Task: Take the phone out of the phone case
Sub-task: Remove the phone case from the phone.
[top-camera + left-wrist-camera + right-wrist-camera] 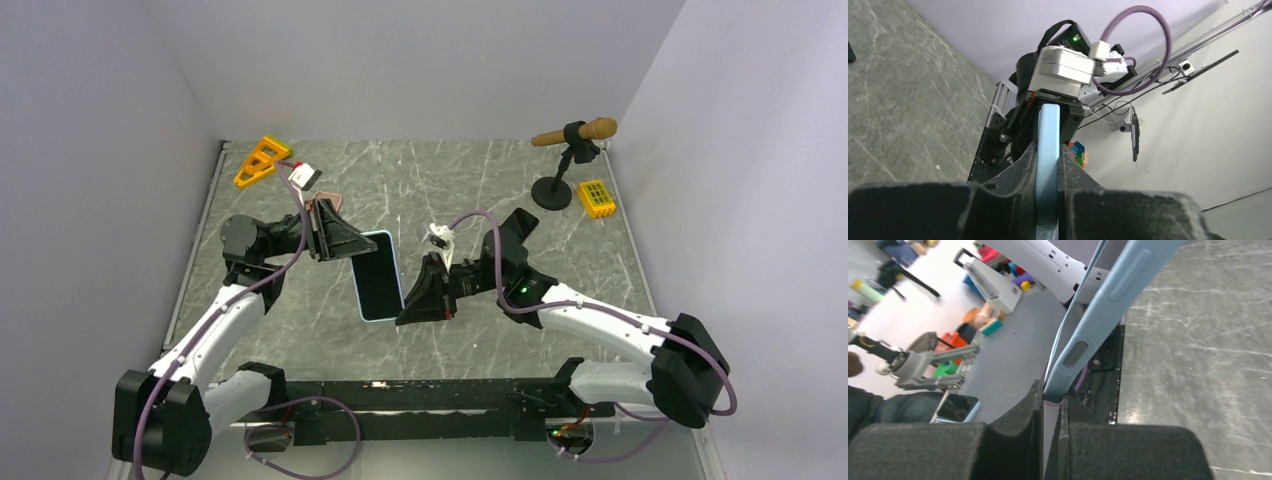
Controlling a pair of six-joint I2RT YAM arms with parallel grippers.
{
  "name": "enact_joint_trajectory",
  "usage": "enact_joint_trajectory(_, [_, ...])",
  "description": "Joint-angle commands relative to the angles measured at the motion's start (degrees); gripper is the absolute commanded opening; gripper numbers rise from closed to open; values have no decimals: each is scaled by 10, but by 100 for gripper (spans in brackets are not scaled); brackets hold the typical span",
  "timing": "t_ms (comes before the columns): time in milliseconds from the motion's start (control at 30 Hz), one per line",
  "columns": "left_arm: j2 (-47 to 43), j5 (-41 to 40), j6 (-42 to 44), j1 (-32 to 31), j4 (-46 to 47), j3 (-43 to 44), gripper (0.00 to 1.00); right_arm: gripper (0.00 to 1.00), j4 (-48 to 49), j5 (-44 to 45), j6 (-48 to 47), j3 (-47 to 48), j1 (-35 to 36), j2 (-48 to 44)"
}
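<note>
A phone with a dark screen in a light-blue case (pixel 377 275) is held above the table between both grippers. My left gripper (pixel 350 245) is shut on the case's far-left end. In the left wrist view the case edge (pixel 1047 130) runs upright between the closed fingers (pixel 1023 165). My right gripper (pixel 412 308) is shut on the case's near-right corner. In the right wrist view the case side with its buttons (pixel 1098 320) rises from the fingertips (pixel 1035 397), and a thin blue lip (pixel 1068 325) stands slightly apart alongside it.
An orange triangular piece (pixel 262 160) lies at the back left. A wooden rod on a black stand (pixel 572 140) and a yellow block (pixel 596 198) are at the back right.
</note>
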Motion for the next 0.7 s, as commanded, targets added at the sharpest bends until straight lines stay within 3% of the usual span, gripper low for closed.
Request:
enact_joint_trajectory(0, [35, -2, -130, -9, 134, -12, 0, 0, -163, 106, -249, 119, 23, -37])
enact_joint_trajectory(133, [70, -8, -182, -24, 220, -29, 0, 0, -287, 168, -342, 203, 38, -31])
enact_joint_trajectory(333, [129, -49, -246, -68, 340, -34, 0, 0, -301, 211, -370, 246, 41, -16])
enact_joint_trajectory(467, [154, -70, -288, -82, 398, -35, 0, 0, -268, 291, -387, 211, 46, -37])
enact_joint_trajectory(667, [154, -68, -272, -87, 369, -40, 0, 0, -281, 320, -428, 208, 53, -56])
